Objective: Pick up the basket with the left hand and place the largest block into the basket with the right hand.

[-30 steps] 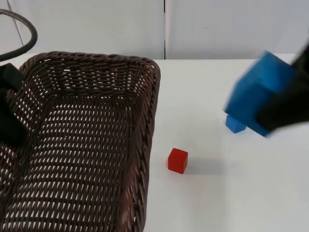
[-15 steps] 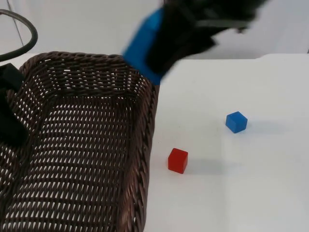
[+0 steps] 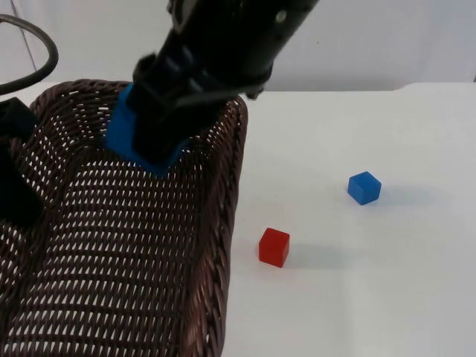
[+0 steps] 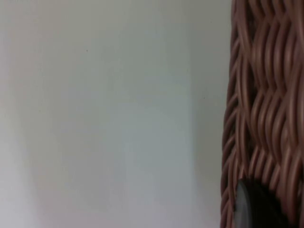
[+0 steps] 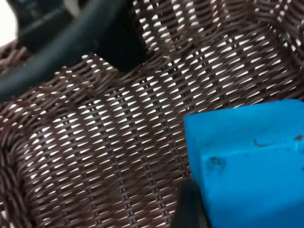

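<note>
At the far left you see the left gripper (image 3: pixel 16 167) at the left wall of the brown wicker basket (image 3: pixel 97 268); from the top view you cannot tell how its jaws stand, but in the left wrist view a black fingertip (image 4: pixel 259 204) lies against the woven rim (image 4: pixel 263 95), with the white desk (image 4: pixel 109 114) beside it. Moving right, you find the right gripper (image 3: pixel 167 130) over the far part of the basket, its jaws pinching the large blue block (image 3: pixel 130 141), which hangs above the woven floor (image 5: pixel 95 142) and is not set down. Further right on the desk you see the small red cube (image 3: pixel 274 247) just beside the basket's right wall, and well apart from it the small blue cube (image 3: pixel 364 187).
</note>
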`<action>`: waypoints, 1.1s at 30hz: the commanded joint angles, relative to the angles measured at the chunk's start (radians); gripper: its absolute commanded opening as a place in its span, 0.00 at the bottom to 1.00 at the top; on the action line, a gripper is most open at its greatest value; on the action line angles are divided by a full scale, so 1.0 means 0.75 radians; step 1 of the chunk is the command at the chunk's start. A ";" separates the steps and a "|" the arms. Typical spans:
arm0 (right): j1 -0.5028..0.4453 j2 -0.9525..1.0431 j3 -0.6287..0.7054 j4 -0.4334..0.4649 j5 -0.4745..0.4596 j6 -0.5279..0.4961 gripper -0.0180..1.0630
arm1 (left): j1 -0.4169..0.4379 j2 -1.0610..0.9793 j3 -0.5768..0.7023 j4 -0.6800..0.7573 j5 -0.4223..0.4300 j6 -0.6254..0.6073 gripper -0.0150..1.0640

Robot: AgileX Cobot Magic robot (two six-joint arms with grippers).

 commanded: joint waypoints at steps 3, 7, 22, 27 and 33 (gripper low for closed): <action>0.008 0.025 -0.012 0.000 -0.013 -0.012 0.02 | 0.006 -0.014 -0.002 -0.021 0.007 0.004 0.01; 0.008 0.060 -0.012 0.002 -0.005 -0.012 0.02 | 0.006 -0.014 -0.002 -0.021 0.007 0.004 0.01; 0.008 0.060 -0.012 0.002 0.006 -0.012 0.68 | 0.006 -0.014 -0.002 -0.023 0.012 0.004 0.01; 0.008 0.060 -0.012 -0.005 0.071 -0.015 0.68 | 0.006 -0.014 -0.002 -0.023 0.012 0.004 0.01; 0.005 0.043 -0.012 -0.066 0.135 -0.011 0.68 | 0.006 -0.014 -0.002 -0.023 0.015 0.004 0.01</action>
